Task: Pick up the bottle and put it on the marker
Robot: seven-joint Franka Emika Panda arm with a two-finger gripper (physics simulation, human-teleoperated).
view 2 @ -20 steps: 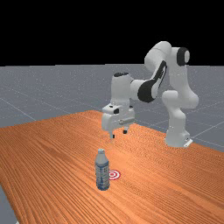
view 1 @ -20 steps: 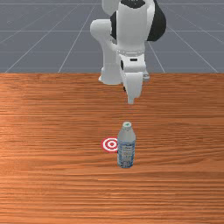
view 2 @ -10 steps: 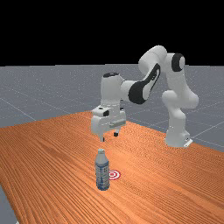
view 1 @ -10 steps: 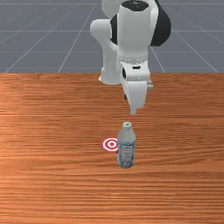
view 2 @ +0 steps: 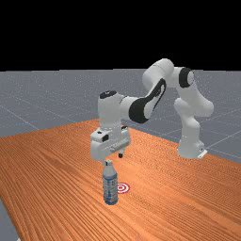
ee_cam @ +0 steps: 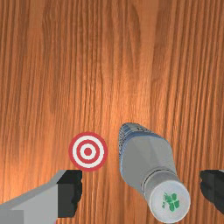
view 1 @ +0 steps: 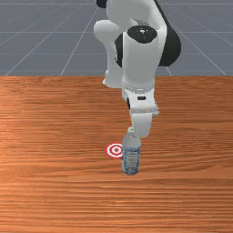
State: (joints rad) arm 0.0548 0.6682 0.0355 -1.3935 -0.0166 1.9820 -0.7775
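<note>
The table spreads under everything, a flat slab of orange-brown wood with long dark streaks of grain. Over it reaches the arm, smooth white shells with rounded joints and black collars. At its end hangs the gripper, a blocky white body with its two fingers spread wide, their dark, squared pads well apart and holding nothing.

The bottle stands upright on the wood, just beside the marker, on the front view's right of it: a round, smooth body with a blue printed label, pale grey sloping shoulders and a narrow neck. The marker is a flat disc of red and white rings (a neat little bullseye, really). The whitish round cap appears between the pads in the wrist view, nearer one than the other, and bears a green clover print.

Compared with the frame half a second ago, the gripper is lower and farther from the arm's base, and in the front view it now overlaps the bottle's neck, where before it was above the cap. The fingers remain apart. The bottle and the marker keep their places on the table.
</note>
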